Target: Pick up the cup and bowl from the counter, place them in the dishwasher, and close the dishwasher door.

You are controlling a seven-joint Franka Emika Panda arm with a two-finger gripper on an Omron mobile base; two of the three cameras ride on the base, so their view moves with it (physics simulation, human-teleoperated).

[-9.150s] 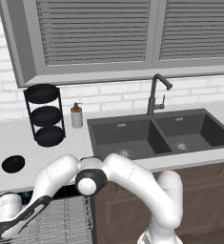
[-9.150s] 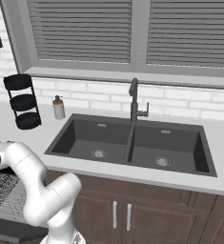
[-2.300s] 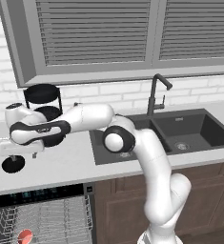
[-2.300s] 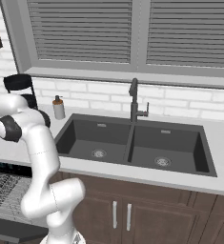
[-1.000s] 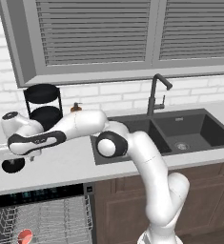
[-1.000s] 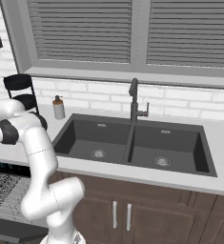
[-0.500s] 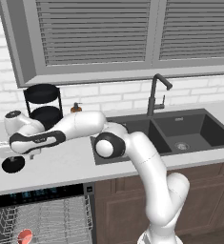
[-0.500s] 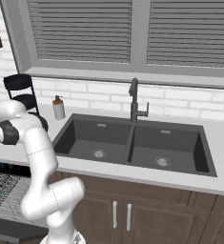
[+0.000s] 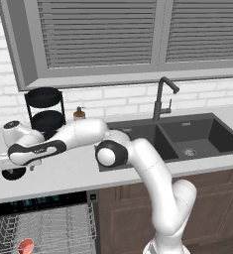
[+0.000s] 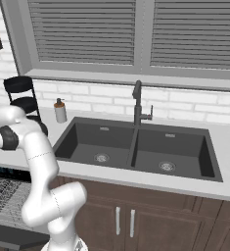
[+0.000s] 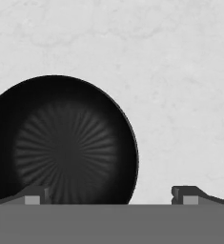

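Bowl, small, shallow, round and all-black [image 11: 61, 143], sits near the tabletop's [image 11: 180, 71] left end; spread pincer [image 11: 111, 194] straddles its rim to grasp.

White brick wall [image 10: 195, 105], 2 grey slatted windows [image 10: 136, 32], brown wooden cabinets [image 10: 136, 215], black faucet [image 10: 138, 103].

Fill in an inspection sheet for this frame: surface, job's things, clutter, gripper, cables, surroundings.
Surface: counter, light grey, with a dark double sink.
Job's things: bowl, black, on the counter under the hand; cup, red-coral inside, in the dishwasher rack; door down.
Clutter: three-tier stand; soap dispenser.
Gripper: gripper open, one fingertip over the bowl, one beside it.
Cables: nothing seen.
Surroundings: faucet, window blinds, brown cabinets.
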